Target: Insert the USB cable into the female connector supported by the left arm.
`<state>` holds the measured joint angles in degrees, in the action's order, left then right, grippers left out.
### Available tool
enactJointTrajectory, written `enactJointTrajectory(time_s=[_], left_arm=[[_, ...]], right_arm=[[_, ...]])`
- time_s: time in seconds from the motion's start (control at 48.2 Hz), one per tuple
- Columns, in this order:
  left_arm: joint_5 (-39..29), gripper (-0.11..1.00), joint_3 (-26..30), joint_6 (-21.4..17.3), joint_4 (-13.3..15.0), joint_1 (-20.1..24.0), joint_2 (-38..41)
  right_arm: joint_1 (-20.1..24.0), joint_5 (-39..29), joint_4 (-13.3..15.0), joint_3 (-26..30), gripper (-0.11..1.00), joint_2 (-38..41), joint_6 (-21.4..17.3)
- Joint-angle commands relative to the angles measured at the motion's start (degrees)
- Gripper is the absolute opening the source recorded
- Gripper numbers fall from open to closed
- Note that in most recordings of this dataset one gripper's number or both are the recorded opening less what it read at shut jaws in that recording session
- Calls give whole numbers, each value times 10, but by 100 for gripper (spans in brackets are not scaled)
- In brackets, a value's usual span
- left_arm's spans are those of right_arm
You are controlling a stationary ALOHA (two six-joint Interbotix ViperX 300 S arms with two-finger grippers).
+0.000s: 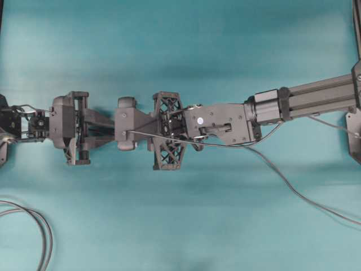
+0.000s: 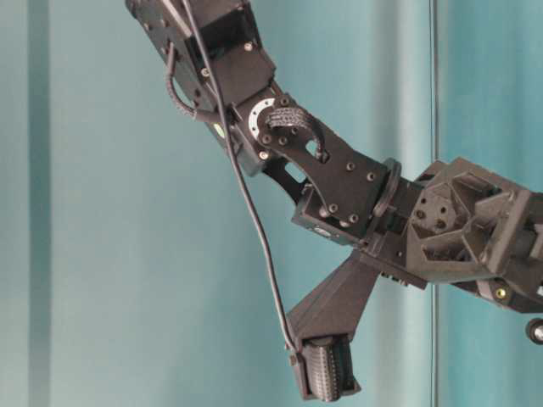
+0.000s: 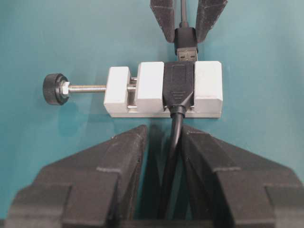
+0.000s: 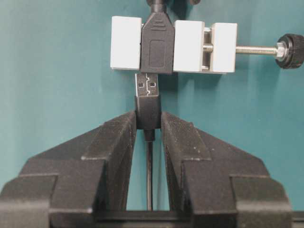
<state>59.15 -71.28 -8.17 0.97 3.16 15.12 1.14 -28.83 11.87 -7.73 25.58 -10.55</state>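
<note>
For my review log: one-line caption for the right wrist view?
Right gripper holds USB cable, plug tip at the female connector.

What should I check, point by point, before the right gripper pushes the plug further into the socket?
1. Right gripper holds the USB cable by its black housing: ok.
2. Silver plug lined up with the black socket of the female connector: not ok; the tip is at the opening but off to one side.
3. Plug fully seated: not ok; much silver metal shows.
4. Left gripper grips the connector's cable: cannot tell; the fingers flank it.
5. Connector's clamp screw tight: cannot tell.
</note>
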Motion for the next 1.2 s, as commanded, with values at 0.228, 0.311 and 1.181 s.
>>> enactJointTrajectory(time_s=[0.228,0.311,1.181], left_arm=[[-7,36,5,8,1,1,-9],[-7,36,5,8,1,0,-10],[-26,36,26,8,0,-5,-22]], right_arm=[[-4,2,2,25,22,-11,0],[-6,1,7,28,22,-11,0],[-3,-10,25,51,22,5,-4]])
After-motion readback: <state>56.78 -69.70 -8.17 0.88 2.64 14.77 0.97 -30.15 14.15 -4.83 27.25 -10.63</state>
